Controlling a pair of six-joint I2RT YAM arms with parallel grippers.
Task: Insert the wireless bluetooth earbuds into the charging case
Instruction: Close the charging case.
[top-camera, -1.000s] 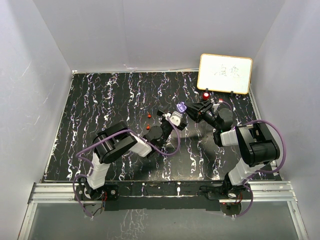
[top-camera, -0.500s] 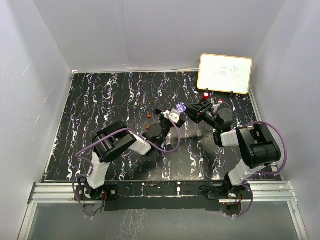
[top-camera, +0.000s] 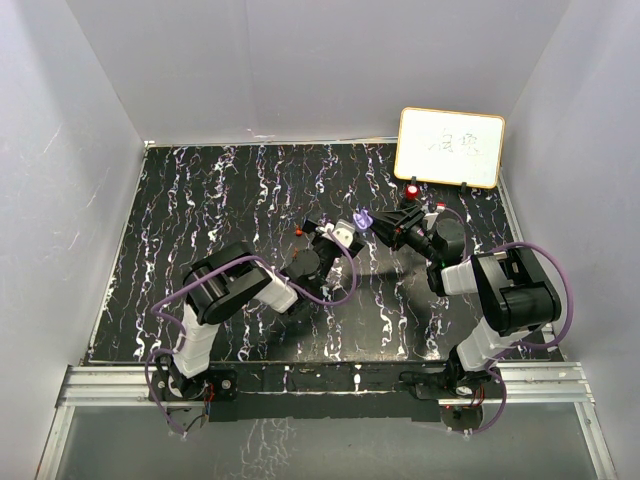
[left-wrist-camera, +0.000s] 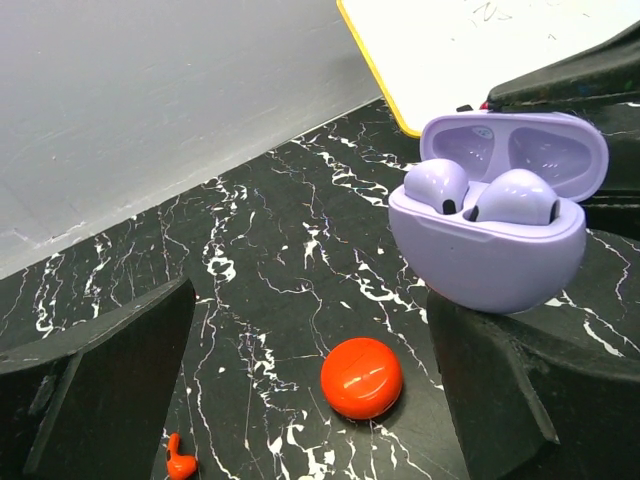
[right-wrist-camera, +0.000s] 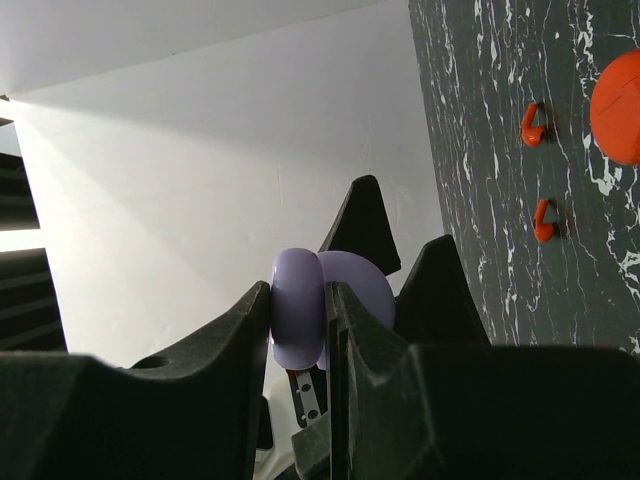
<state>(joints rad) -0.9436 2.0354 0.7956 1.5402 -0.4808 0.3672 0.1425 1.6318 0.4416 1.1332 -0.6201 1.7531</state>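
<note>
Black marbled worktop. Two purple earbuds sit in open purple case, near centre, well off every edge; right gripper clamps its lid. Left gripper gapes, empty; red case, red earbud below it.

Smooth satin purple plastic case, glossy red case (marble-patterned tabletop, faint sheen)

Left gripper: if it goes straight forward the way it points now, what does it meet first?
Most likely the open purple case, which the right gripper holds just past one finger of the left gripper. Between the jaws, farther on, lies the red case. Depth is unclear.
</note>
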